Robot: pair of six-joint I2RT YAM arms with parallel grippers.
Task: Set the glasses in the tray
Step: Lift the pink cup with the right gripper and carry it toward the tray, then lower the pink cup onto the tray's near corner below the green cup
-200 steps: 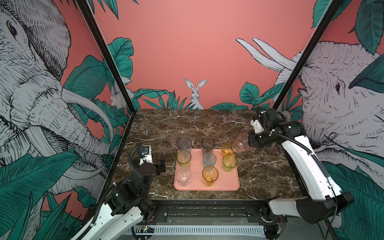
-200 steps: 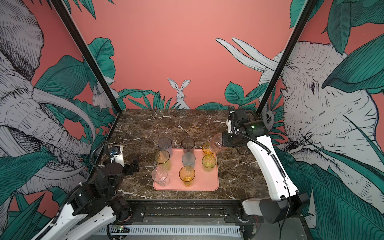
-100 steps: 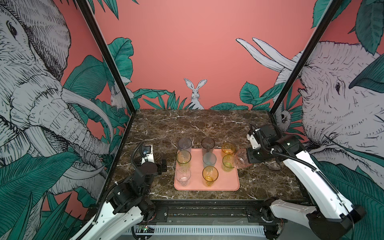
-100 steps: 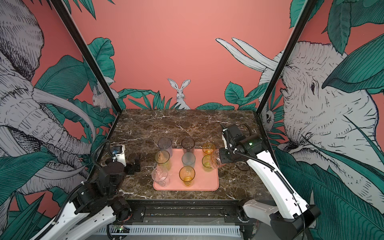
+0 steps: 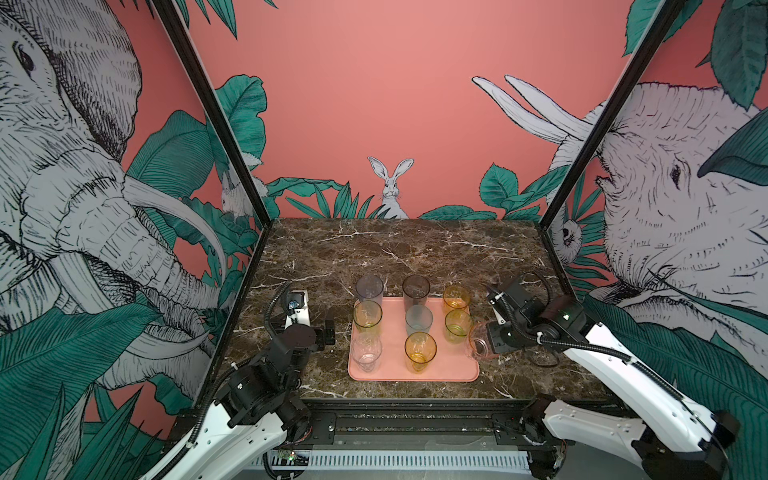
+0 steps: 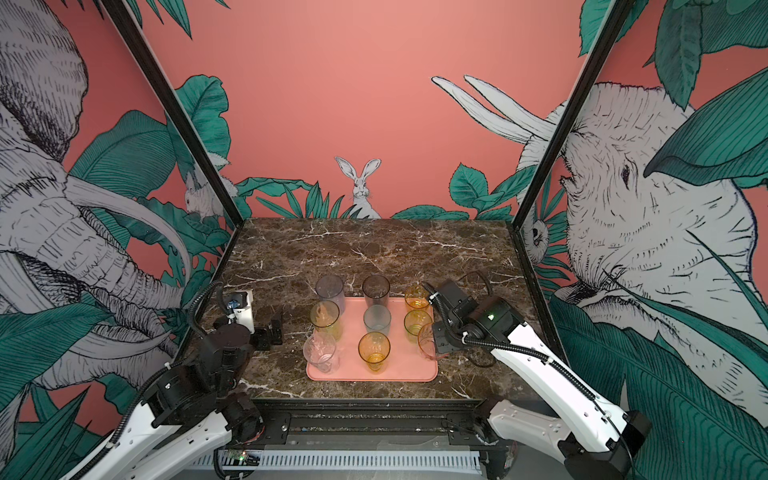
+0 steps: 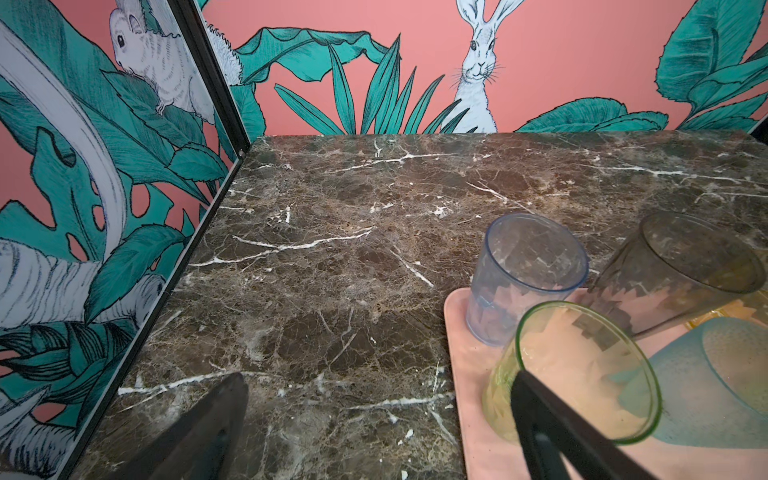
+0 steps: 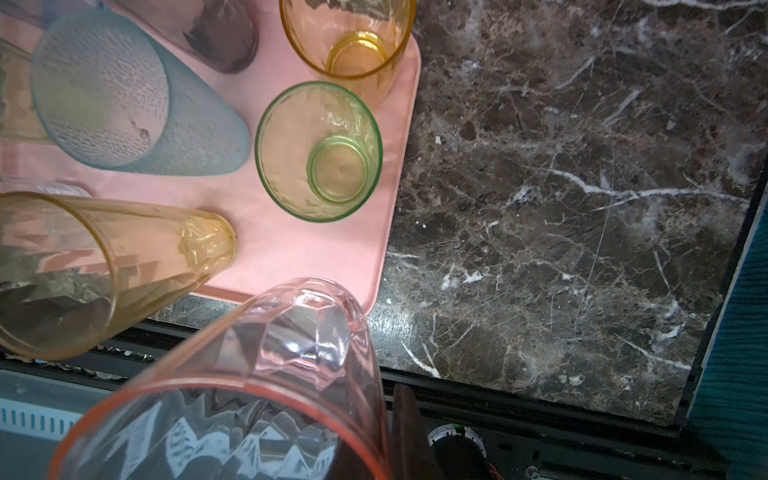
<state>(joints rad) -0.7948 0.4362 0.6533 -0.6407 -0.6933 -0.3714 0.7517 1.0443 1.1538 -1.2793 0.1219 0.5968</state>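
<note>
Glasses (image 6: 377,318) first: I count nine in both top views. Eight stand upright on the tray (image 5: 453,371), and one is gripped by the right arm (image 5: 602,358).

- **Back row, three:** a grey glass (image 5: 369,286), a smoky dark glass (image 5: 415,287) and an amber glass (image 5: 456,296).
- **Middle row, three:** a yellow-green glass (image 5: 367,316), a frosted blue-grey glass (image 5: 419,319) and a green glass (image 5: 458,326).
- **Front row, two:** a clear glass (image 5: 365,353) on the left and a second amber glass (image 5: 420,350) in the middle.

I see one tray, salmon pink, lying flat on the table (image 5: 374,249) near its front edge.

There are two arms. The right arm comes in low from the right, wrist turned toward the tray. The right gripper (image 5: 486,344) has its fingers (image 8: 409,428) pressed onto the wall of the pink glass (image 5: 476,341), pinching it at the rim. That glass is at the tray's right rim, just beside the green glass. I can't tell whether its base touches down.

The left arm (image 5: 257,395) is folded low at the table's front left. The left gripper (image 5: 329,328) is near the tray's left side but apart from it, aimed toward the far side of the table. Its fingers (image 7: 199,432) are spread wide and hold nothing.
</note>
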